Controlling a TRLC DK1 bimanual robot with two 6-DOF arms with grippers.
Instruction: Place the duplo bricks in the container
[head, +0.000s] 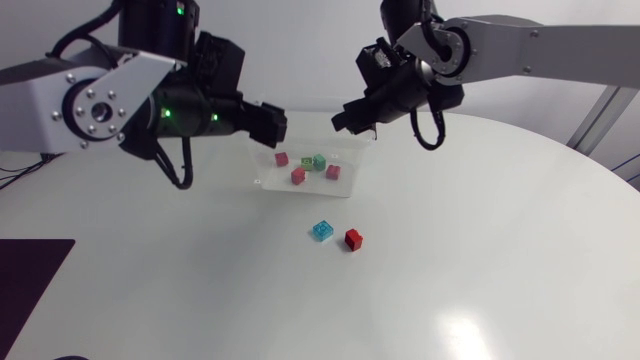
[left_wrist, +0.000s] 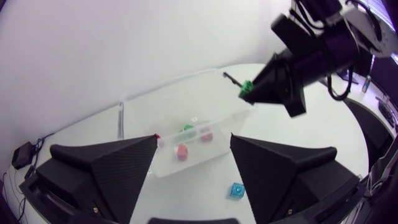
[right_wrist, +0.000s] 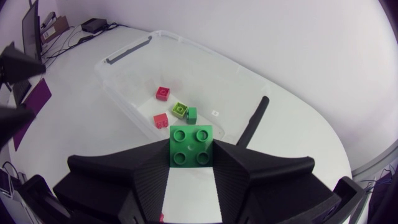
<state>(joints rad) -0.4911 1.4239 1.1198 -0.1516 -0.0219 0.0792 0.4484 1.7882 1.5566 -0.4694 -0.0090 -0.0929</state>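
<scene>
A clear plastic container (head: 348, 186) stands at the table's far middle and holds several bricks: red ones (head: 298, 176), a green one (head: 320, 160) and a lime one (head: 307, 162). Above the container's left end hangs my left gripper (head: 268, 124), open and empty; in its wrist view (left_wrist: 194, 138) the container (left_wrist: 143, 102) lies ahead between the spread fingers. My right gripper (head: 347, 117) hovers over the container's far right corner, shut on a green brick (right_wrist: 191, 145), which also shows as the green brick (left_wrist: 247, 87) in the left wrist view. A cyan brick (head: 322, 230) and a red brick (head: 353, 239) lie on the table nearer the front.
The white round table (head: 480, 260) stretches around the container. A dark mat (head: 25, 275) lies at the front left edge. In the right wrist view the container (right_wrist: 124, 59) sits below the gripper, with a red brick (right_wrist: 163, 93) and a lime brick (right_wrist: 180, 109) inside.
</scene>
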